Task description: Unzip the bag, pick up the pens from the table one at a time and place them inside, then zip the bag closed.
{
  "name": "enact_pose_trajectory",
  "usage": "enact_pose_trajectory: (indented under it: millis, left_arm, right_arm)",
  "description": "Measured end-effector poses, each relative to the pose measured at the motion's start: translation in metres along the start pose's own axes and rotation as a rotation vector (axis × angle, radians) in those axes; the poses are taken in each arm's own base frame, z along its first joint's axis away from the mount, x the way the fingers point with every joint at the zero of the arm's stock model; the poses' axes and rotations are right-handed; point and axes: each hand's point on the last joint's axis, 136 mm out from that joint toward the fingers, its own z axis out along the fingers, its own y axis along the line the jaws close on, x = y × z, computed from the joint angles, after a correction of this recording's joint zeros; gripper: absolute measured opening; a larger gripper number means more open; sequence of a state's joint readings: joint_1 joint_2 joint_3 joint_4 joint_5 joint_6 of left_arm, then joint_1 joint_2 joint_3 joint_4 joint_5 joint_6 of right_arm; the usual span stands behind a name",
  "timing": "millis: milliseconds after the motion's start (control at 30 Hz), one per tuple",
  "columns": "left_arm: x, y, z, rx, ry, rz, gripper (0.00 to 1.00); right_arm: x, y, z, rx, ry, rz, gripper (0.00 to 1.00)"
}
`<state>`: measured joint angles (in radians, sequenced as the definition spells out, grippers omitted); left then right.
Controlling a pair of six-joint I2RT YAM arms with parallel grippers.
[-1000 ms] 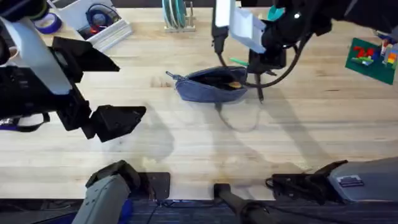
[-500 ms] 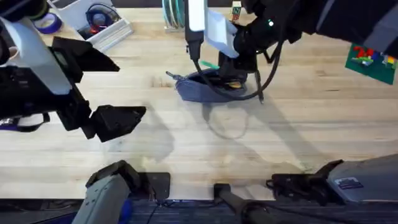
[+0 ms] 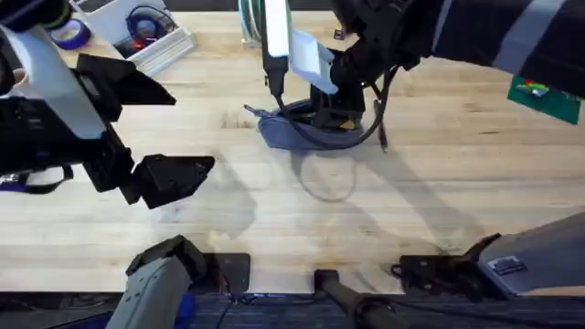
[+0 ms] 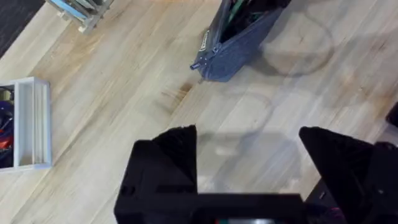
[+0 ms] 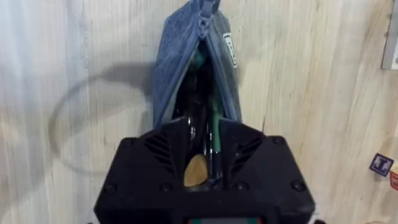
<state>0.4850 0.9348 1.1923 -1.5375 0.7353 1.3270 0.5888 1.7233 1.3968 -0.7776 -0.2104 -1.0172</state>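
Note:
The blue-grey bag [image 3: 288, 135] lies unzipped on the table [image 3: 302, 219] at centre back, its mouth gaping. My right gripper [image 3: 320, 114] hovers right over that opening. In the right wrist view its fingers [image 5: 165, 149] stand part-open, having let go of the green pen [image 5: 212, 127], which points down into the bag [image 5: 168, 74]. A thin dark stick that looks like the black pen [image 3: 381, 135] lies on the wood just right of the bag. My left gripper [image 3: 174, 178] hangs open and empty over the left of the table, well away from the bag [image 4: 239, 46].
A white tray [image 3: 169, 46] with tape rolls sits at the back left, and a rack of discs [image 3: 256, 23] stands behind the bag. A green baseplate with bricks [image 3: 539, 91] lies far right. Bare wood stretches in front of the bag.
My right arm has swung left from beside the bag to over its opening, carrying the green pen with it. The left arm has not moved.

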Motion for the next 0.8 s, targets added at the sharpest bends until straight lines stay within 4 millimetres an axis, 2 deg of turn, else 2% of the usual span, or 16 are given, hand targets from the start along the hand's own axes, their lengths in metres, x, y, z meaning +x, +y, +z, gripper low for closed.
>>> enact_pose_trajectory:
  millis: [100, 267, 333, 367, 500, 733, 800]
  left_arm:
    - [0.000, 0.000, 0.000, 0.000, 0.000, 0.000, 0.995]
    - [0.000, 0.000, 0.000, 0.000, 0.000, 0.000, 0.995]
    - [0.000, 0.000, 0.000, 0.000, 0.000, 0.000, 0.995]
    - [0.000, 0.000, 0.000, 0.000, 0.000, 0.000, 0.995]
    - [0.000, 0.000, 0.000, 0.000, 0.000, 0.000, 0.995]
    - [0.000, 0.000, 0.000, 0.000, 0.000, 0.000, 0.995]
    - [0.000, 0.000, 0.000, 0.000, 0.000, 0.000, 0.995]
  right_arm:
    - [0.000, 0.000, 0.000, 0.000, 0.000, 0.001, 0.357]
    - [0.000, 0.000, 0.000, 0.000, 0.000, 0.020, 0.334]
    - [0.000, 0.000, 0.000, -0.001, 0.000, 0.034, 0.370]
    - [0.000, 0.001, 0.000, -0.004, 0.002, 0.059, 0.428]
    - [-0.003, -0.002, -0.005, 0.009, -0.006, 0.094, 0.452]
    - [0.002, -0.005, -0.038, 0.080, 0.012, 0.227, 0.581]
    - [0.009, -0.005, -0.049, 0.099, 0.025, 0.284, 0.687]
